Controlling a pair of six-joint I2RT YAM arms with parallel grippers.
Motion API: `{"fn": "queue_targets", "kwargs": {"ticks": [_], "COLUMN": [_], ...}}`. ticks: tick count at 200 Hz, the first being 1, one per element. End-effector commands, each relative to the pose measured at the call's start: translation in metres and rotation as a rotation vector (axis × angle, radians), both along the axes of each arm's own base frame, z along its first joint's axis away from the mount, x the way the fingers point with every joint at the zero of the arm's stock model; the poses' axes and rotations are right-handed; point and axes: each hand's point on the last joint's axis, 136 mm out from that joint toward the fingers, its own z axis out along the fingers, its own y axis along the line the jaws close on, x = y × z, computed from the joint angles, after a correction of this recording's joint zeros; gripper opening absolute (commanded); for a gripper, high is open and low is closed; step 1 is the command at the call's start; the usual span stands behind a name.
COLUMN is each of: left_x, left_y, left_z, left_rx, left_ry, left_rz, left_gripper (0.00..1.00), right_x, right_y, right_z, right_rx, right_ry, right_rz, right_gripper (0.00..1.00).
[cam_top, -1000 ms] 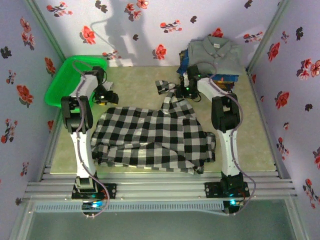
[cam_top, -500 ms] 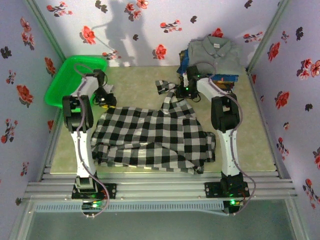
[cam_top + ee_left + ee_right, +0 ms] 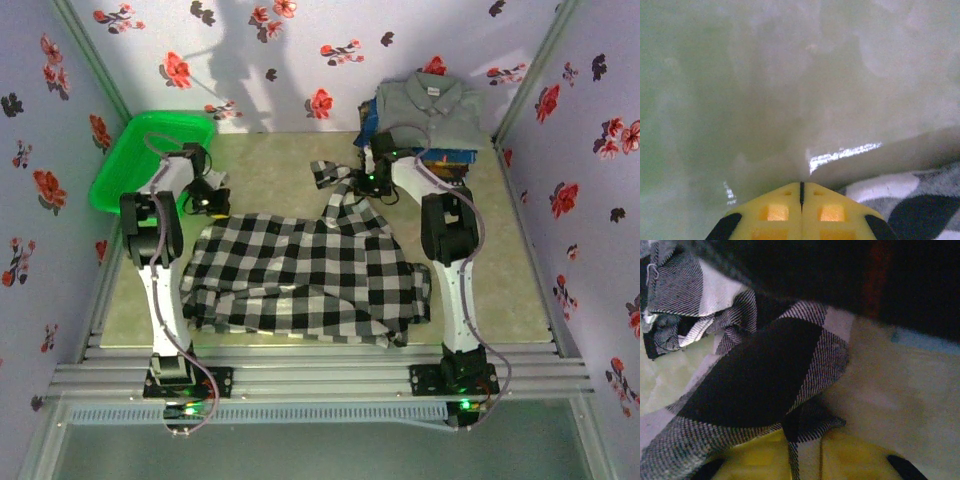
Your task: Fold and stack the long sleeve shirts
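Left wrist, left gripper (image 3: 801, 189) jaws together over table (image 3: 790, 75), right wrist, right gripper (image 3: 805, 442) jaws closing on checked shirt (image 3: 755, 375)

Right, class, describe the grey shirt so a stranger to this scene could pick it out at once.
Go to the far right corner of the table, against the flowered wall, where folded shirts are stacked. The grey shirt lies on top, collar showing. It is plain, unlike the blue cloth beneath it and the black-and-white checked shirt spread mid-table.
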Motion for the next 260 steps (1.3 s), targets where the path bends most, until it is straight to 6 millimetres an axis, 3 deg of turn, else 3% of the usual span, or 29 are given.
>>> {"fn": "queue_targets", "kwargs": {"ticks": [1,30,104,112,135,153,181,260], "left_x": [0.004,0.007,0.000,0.000,0.006,0.011,0.016,0.010], "left_y": [0.004,0.007,0.014,0.013,0.012,0.009,-0.001,0.002], "left_z": [0.031,0.046,0.054,0.051,0.046,0.042,0.029,-0.017], "left_rx": [-0.021,-0.019,0.005,0.002,0.016,0.055,0.096,0.273], "left_ry": [-0.077,-0.162,-0.232,-0.218,-0.214,-0.224,-0.212,-0.114], "left_rz": [0.025,0.047,0.089,0.089,0.085,0.073,0.028,-0.072], "left_gripper": [0.00,0.00,0.00,0.00,0.32,0.46,0.48,0.44], "right_x": [0.003,-0.003,-0.030,-0.032,-0.035,-0.035,-0.035,-0.033], "right_y": [0.000,-0.006,-0.012,-0.012,-0.010,-0.007,-0.006,-0.003], "right_z": [0.041,0.054,0.073,0.070,0.063,0.062,0.060,0.057], "right_rx": [0.006,-0.011,-0.013,-0.013,-0.008,0.006,0.011,0.021], "right_ry": [-0.081,-0.105,-0.115,-0.108,-0.087,-0.088,-0.085,-0.079], "right_rz": [-0.005,-0.008,0.017,0.022,0.031,0.030,0.031,0.038], "right_gripper": [0.18,0.12,0.11,0.11,0.11,0.11,0.11,0.12]}}
